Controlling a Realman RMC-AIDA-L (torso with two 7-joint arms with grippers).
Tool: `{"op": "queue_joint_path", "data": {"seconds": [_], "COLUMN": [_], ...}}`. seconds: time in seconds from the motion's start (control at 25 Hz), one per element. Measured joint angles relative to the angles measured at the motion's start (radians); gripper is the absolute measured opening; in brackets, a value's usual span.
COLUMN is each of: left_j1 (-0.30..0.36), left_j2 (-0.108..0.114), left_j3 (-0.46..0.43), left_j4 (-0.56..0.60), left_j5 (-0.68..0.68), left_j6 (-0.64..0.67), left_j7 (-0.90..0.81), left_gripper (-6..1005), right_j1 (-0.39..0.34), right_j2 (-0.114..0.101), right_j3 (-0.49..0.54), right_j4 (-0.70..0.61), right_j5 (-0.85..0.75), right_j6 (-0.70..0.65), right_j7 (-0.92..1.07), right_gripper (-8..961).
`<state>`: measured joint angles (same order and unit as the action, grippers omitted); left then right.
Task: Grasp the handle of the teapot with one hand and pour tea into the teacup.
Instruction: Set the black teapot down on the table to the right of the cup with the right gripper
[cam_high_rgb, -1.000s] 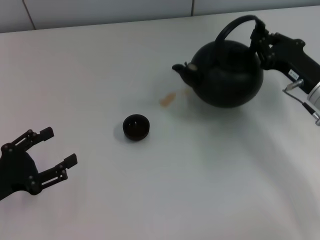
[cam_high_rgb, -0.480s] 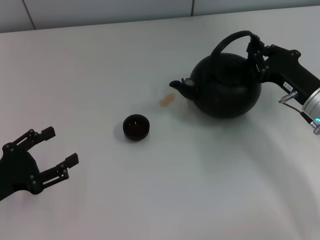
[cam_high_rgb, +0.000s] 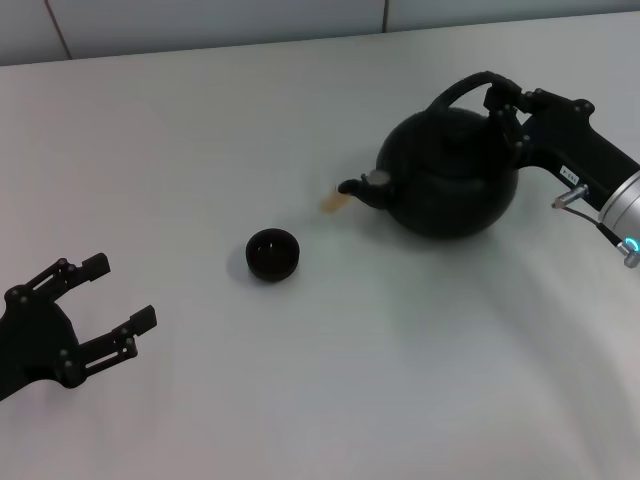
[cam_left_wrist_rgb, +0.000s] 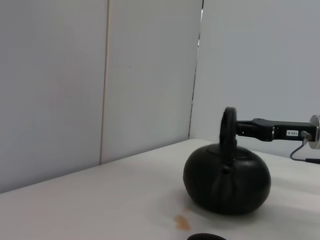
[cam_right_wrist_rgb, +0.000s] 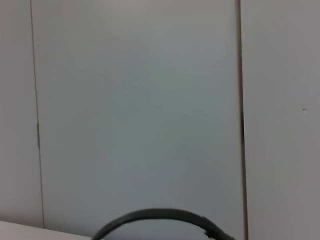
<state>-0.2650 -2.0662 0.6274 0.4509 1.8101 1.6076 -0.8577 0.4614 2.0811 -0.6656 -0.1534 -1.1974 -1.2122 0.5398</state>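
Observation:
The matte-black teapot (cam_high_rgb: 450, 178) is at the right of the white table, its spout (cam_high_rgb: 356, 188) pointing left toward the teacup (cam_high_rgb: 272, 254). My right gripper (cam_high_rgb: 501, 101) reaches in from the right and is shut on the right end of the arched handle (cam_high_rgb: 455, 93). The small black teacup stands alone, well left of and nearer than the spout. In the left wrist view the teapot (cam_left_wrist_rgb: 227, 180) and handle (cam_left_wrist_rgb: 229, 131) appear edge-on, with the cup's rim (cam_left_wrist_rgb: 205, 236) just visible. The right wrist view shows only the handle's arc (cam_right_wrist_rgb: 160, 216). My left gripper (cam_high_rgb: 101, 296) rests open at the near left.
A small tan stain (cam_high_rgb: 333, 202) marks the table right by the spout tip, also visible as the stain (cam_left_wrist_rgb: 181, 222) in the left wrist view. A pale panelled wall (cam_left_wrist_rgb: 100, 80) rises behind the table's far edge.
The right gripper has lowered the teapot slightly and tipped it forward, bringing the spout up to the tan stain. The teacup and left gripper have not moved.

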Motion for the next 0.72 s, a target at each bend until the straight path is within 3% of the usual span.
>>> {"op": "queue_joint_path", "data": {"seconds": [0.16, 0.52, 0.72], "left_j1": [0.000, 0.000, 0.001], "left_j2": [0.000, 0.001, 0.002], "left_j3": [0.000, -0.003, -0.007], "left_j4": [0.000, 0.000, 0.000], "left_j5": [-0.001, -0.002, -0.002], "left_j6": [0.000, -0.002, -0.002], "left_j7": [-0.002, -0.005, -0.004], "left_gripper": [863, 863, 863], "right_j1": [0.000, -0.004, -0.012], "right_j2": [-0.001, -0.003, -0.003], "right_j3": [0.000, 0.000, 0.000], "right_j4": [-0.002, -0.007, -0.007], "right_j5": [0.000, -0.001, -0.006], "right_j6": [0.000, -0.007, -0.020], "right_j7": [0.000, 0.000, 0.000], "right_gripper": [103, 495, 614]}}
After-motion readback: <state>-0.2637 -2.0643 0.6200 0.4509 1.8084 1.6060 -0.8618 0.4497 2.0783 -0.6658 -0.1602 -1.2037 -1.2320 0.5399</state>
